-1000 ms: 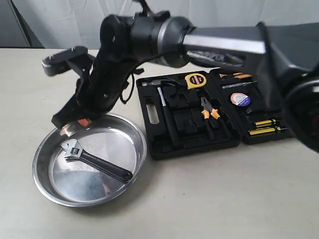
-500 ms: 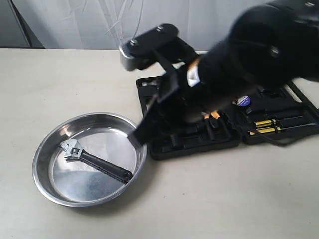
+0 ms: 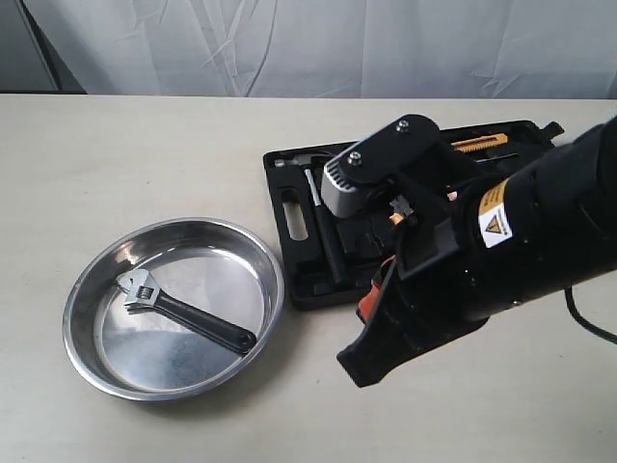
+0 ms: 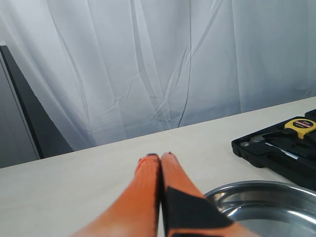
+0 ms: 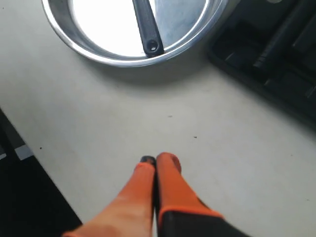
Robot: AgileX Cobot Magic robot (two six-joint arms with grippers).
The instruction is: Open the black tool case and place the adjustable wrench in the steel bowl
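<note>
The adjustable wrench point(image 3: 188, 318), with a silver head and black handle, lies inside the steel bowl point(image 3: 69, 323) on the left of the table. In the right wrist view the wrench handle point(image 5: 147, 29) shows within the bowl's rim point(image 5: 123, 57). To the bowl's right the black tool case point(image 3: 297, 231) lies open. My right gripper point(image 3: 359, 362) hangs shut and empty over bare table in front of the case, and its tips point(image 5: 155, 160) are pressed together. My left gripper point(image 4: 160, 157) is shut and empty beside the bowl rim point(image 4: 256, 190). It is out of the exterior view.
A black-handled hammer point(image 3: 323, 227) lies in the case's left half. A yellow tape measure point(image 4: 300, 126) sits in the case point(image 4: 276, 150). The right arm's black body point(image 3: 511, 241) covers most of the case. A white curtain point(image 3: 308, 43) backs the table. A table edge shows in the right wrist view.
The right arm has swung from over the bowl's far-left rim across to the right and forward, ending in front of the case. The wrench stays in the bowl.
</note>
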